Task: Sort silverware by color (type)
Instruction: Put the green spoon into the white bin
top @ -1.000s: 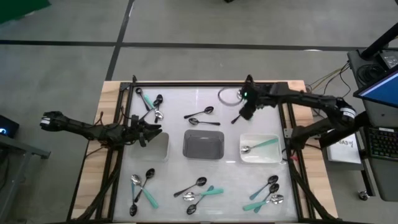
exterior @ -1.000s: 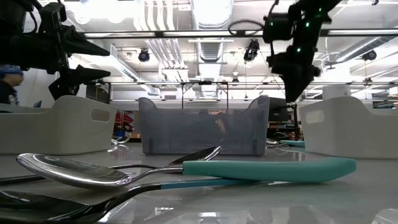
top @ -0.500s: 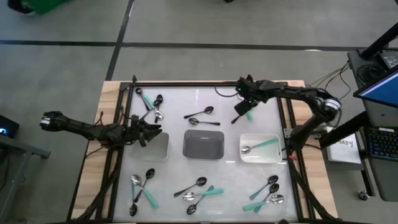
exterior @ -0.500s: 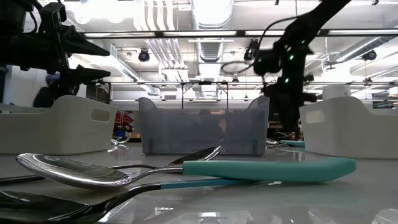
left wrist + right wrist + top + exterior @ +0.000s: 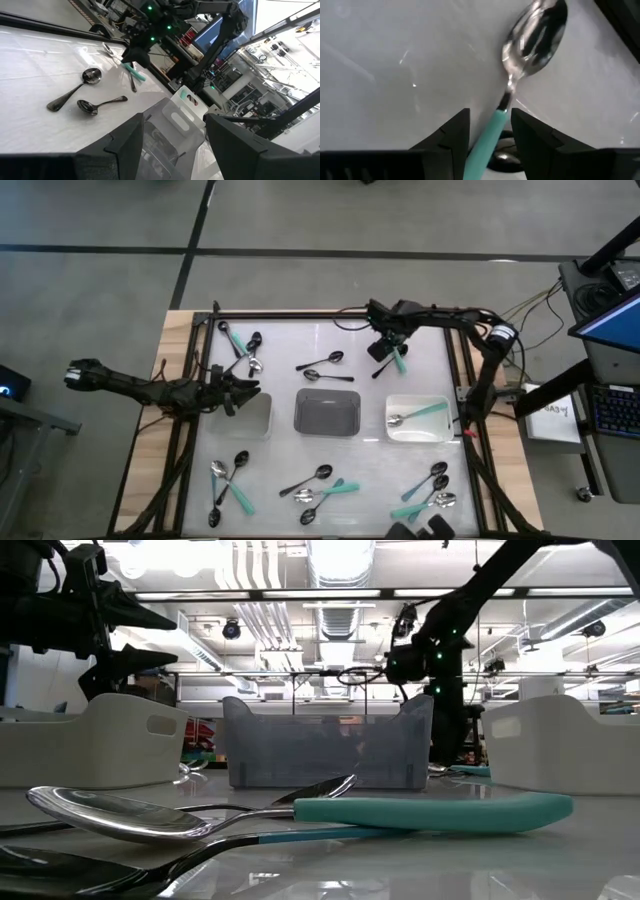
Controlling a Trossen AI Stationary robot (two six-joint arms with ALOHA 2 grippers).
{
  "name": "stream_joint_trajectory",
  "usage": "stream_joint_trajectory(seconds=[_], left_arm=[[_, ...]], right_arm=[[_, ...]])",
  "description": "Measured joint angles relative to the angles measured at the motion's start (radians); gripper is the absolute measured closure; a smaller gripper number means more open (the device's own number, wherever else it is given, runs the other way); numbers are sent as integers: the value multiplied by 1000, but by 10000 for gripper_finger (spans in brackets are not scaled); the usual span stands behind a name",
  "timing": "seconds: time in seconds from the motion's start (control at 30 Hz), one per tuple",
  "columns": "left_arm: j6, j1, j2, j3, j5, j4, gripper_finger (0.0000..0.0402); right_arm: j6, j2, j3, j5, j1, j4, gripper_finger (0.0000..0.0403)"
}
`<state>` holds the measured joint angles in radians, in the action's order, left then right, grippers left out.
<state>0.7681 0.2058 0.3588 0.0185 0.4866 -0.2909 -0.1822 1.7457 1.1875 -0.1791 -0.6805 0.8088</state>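
I have the right gripper (image 5: 388, 348) low over the far right part of the table (image 5: 290, 340), its fingers (image 5: 451, 137) parted with the mint-green handle of a spoon (image 5: 520, 65) running between them; the shiny bowl of that spoon lies on the white surface just ahead of the tips. Whether the pads actually touch the handle I cannot tell from the right wrist view, but the jaws are not closed on it. From above, that teal-handled spoon (image 5: 398, 360) sits right under the gripper beside a dark spoon. The left gripper (image 5: 240, 391) waits with its fingers wide apart over the left white tray (image 5: 262, 416), holding nothing. The grey tray (image 5: 327, 411) sits in the middle, and the right white tray (image 5: 417, 419) already holds a silver spoon with a green handle (image 5: 425, 412). The rest of the silverware lies in loose clusters: a few near the far left corner (image 5: 243, 345), a black spoon (image 5: 322, 363) with another beside it behind the grey tray, a group at the near left (image 5: 228, 478), one at the near middle (image 5: 320, 485), and one at the near right (image 5: 430, 490). In the low view a silver spoon (image 5: 120, 815) and a green handle (image 5: 430, 811) lie close to the lens.
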Motion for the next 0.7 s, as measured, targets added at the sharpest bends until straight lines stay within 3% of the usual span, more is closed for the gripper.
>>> stream_joint_trajectory(seconds=[0.3, 0.57, 0.7], left_arm=[[0, 0, 0, 0, 0, 0, 203], [0, 0, 0, 0, 0, 0, 203], [0, 0, 0, 0, 0, 0, 203]], right_arm=[[11, 88, 2, 109, -50, 21, 277], [68, 71, 6, 110, -48, 7, 370], [76, 38, 9, 113, -49, 2, 374]])
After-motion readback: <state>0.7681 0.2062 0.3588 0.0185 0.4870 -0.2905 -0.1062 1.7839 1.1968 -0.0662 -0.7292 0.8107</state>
